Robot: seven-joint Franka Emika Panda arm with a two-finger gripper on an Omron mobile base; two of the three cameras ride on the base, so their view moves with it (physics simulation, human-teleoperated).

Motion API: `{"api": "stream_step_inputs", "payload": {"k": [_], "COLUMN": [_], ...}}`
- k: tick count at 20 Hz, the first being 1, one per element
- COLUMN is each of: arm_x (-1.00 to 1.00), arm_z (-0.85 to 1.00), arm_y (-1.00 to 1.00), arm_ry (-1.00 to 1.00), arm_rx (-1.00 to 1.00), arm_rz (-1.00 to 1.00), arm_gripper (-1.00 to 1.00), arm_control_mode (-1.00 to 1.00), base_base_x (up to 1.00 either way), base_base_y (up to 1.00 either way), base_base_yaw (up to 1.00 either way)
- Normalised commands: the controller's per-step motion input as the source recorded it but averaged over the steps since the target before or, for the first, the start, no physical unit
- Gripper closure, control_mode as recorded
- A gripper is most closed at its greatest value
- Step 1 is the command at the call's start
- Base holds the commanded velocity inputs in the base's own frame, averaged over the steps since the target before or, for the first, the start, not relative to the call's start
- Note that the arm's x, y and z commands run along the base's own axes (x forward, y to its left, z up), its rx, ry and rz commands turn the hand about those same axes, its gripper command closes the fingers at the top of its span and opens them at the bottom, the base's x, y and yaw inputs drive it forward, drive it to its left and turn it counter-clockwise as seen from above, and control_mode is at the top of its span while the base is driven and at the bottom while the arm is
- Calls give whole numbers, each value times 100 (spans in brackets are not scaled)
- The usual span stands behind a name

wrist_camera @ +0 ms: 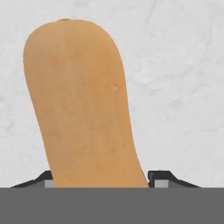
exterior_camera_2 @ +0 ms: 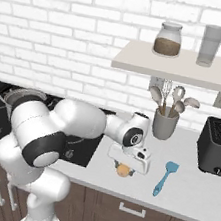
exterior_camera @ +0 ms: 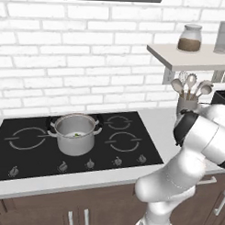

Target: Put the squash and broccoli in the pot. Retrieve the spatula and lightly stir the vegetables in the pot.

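One squash (wrist_camera: 85, 105) between the end effector (exterior_camera_2: 123, 171) fingers, on the counter (exterior_camera_2: 191, 191).

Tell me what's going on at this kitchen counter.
The white arm's two-finger gripper is down over the orange-tan squash on the pale counter, a finger on each side of it. The light blue spatula lies on the counter to its right, untouched. The shiny steel pot stands on the black cooktop with something small and green inside, probably the broccoli.
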Motion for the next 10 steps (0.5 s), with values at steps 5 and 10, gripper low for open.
{"api": "stream_step_inputs", "payload": {"k": [5,10], "arm_x": [-3,7], "arm_z": [83,62], "arm_y": [93,100], "arm_ry": [-15,-2], "arm_rx": [-1,-9], "arm_rz": [2,7], "arm_gripper": [100,100], "arm_control_mode": [-100,-100], "base_base_x": [0,0], "base_base_y": [0,0], "base_base_yaw": [0,0]}}
